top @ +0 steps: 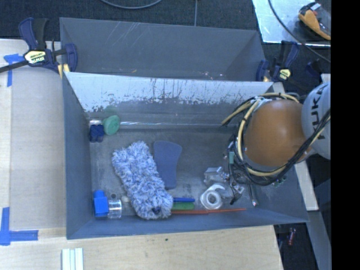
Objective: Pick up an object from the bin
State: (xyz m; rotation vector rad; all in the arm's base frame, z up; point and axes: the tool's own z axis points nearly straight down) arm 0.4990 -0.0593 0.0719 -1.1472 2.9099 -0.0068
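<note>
A: Where does the gripper (229,185) sit?

B: Low in the bin (76,167), at about four o'clock on the floor, under the arm's orange cover (273,136) and its looped cables (243,129). The cover hides most of it, so I cannot tell whether it is wide or narrow, and I see nothing held in it.

A: What lies closest to it?

B: A white ring (212,199), like a small roll of tape, lies flat just beside it toward seven o'clock. A small silvery metal piece (214,175) sits just beside it toward nine o'clock. A thin red stick (222,210) runs along the near wall below the ring.

A: So which would it pick?

B: My guess is the ring or the metal piece, simply because they are nearest. Both lie close to the wall and to each other, so a clean grasp of one looks awkward.

A: And the rest?

B: A fluffy blue-and-white duster (140,180) slants across the floor toward eight o'clock, touching a flat grey-blue piece (167,161) at its right. A blue block (100,202) is at seven o'clock and a green knob (112,124) at ten, both well apart from the gripper.
</note>
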